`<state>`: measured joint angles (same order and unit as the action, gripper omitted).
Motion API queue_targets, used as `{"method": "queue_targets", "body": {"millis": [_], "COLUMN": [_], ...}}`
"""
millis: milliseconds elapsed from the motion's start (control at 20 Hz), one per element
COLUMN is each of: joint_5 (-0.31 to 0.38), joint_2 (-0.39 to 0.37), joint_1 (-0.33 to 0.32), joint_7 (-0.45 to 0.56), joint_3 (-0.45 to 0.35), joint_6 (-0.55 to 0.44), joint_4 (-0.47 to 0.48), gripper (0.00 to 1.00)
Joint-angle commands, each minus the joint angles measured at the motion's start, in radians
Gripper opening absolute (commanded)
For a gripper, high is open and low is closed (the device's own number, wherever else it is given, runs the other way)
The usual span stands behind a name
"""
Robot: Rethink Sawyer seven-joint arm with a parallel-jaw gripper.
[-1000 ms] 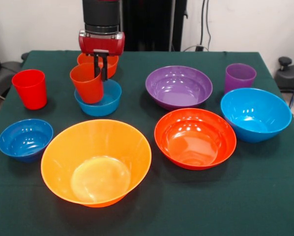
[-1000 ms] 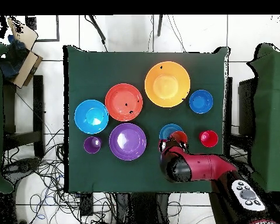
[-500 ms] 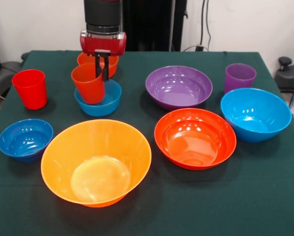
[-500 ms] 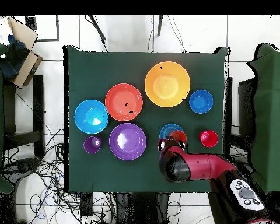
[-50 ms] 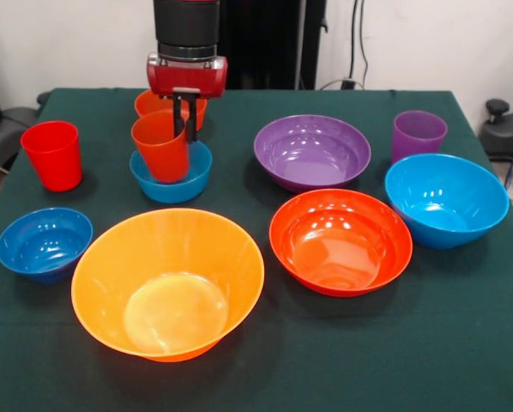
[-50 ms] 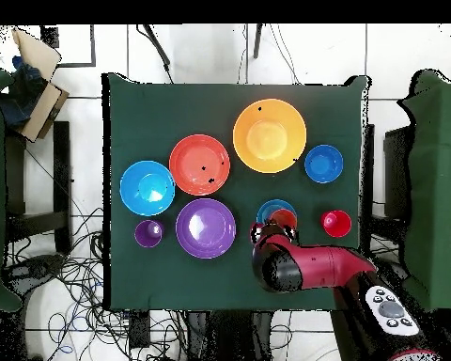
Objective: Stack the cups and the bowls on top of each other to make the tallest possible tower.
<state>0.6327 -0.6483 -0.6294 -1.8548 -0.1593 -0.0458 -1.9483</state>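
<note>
- Over the small light blue bowl [image 5: 172,174], our claw [image 5: 185,120] is clamped on the rim wall of the orange-red cup [image 5: 161,146], one finger inside the cup and one outside.
- We judge that this rim grip keeps the cup upright and mouth up as we set it down in the small light blue bowl.
- The cup's base sits inside that small light blue bowl's rim; we cannot tell whether it touches the bowl's bottom or hangs just clear of it.
- Just behind the small light blue bowl, the small orange bowl [image 5: 158,105] is partly hidden by the claw; what we see of it holds nothing.
- Left of the small light blue bowl, the red cup [image 5: 53,154] stands upright and empty, well apart.
- Nearer the camera than the small light blue bowl sit the small dark blue bowl [image 5: 44,243] and the large yellow-orange bowl [image 5: 167,283], both empty.
- We take the yellow-orange bowl as the tower's base; nothing is nested in it yet.
- Right of the small light blue bowl lie the purple bowl [image 5: 312,151], the red-orange bowl [image 5: 340,241], the large light blue bowl [image 5: 446,199] and the purple cup [image 5: 419,135], all empty and apart on the table [image 5: 342,352].
- Every container is mouth up, which suits nesting.
</note>
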Motion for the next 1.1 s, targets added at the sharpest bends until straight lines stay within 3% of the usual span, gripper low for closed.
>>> {"method": "queue_targets", "body": {"millis": [50, 200, 1100], "joint_5": [-0.008, -0.010, -0.034], "joint_2": [-0.011, -0.011, -0.043], "joint_1": [0.023, 0.006, 0.015], "joint_7": [-0.062, -0.089, -0.067], "joint_3": [-0.071, -0.079, -0.084], "joint_6": [-0.049, 0.003, -0.077], "joint_4": [-0.020, -0.033, -0.054], "gripper": [1.00, 1.00, 1.00]}}
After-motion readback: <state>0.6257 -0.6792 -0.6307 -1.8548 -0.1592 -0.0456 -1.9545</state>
